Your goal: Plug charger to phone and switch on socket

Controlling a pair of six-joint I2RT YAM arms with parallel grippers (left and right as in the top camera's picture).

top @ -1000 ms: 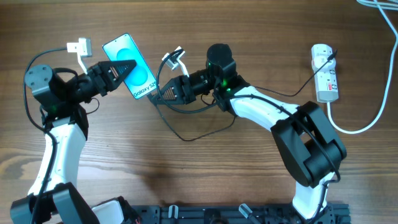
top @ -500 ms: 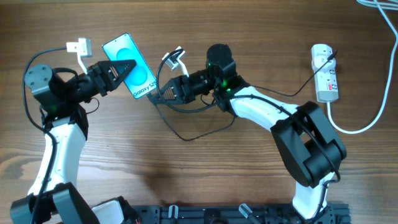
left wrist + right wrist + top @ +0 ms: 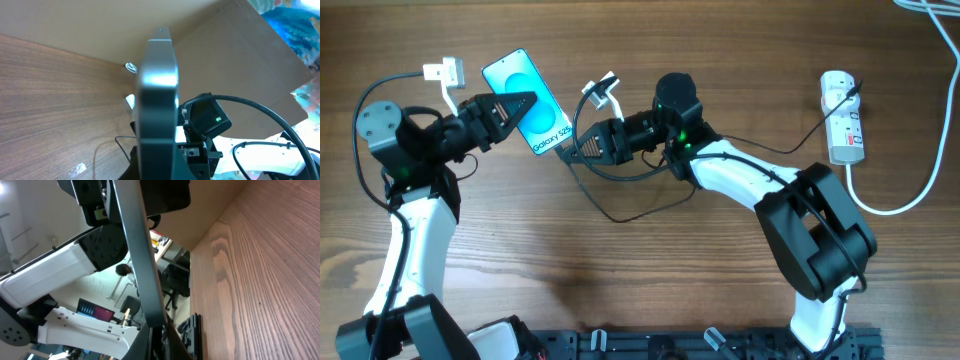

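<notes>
Two end effectors are clamped tight. The left end effector (image 3: 520, 102) grips the phone (image 3: 548, 120), raised off the surface (image 3: 620, 300). The right end effector (image 3: 576, 152) pinches the charger (image 3: 618, 220) tip at the phone's lower end. Farther right lies the socket (image 3: 843, 118), reached by the charger's cable.

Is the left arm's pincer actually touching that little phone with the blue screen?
Touching. The left wrist view shows the blue-screened rectangular phone edge-on, rising from between the shut jaws of the left gripper.
</notes>
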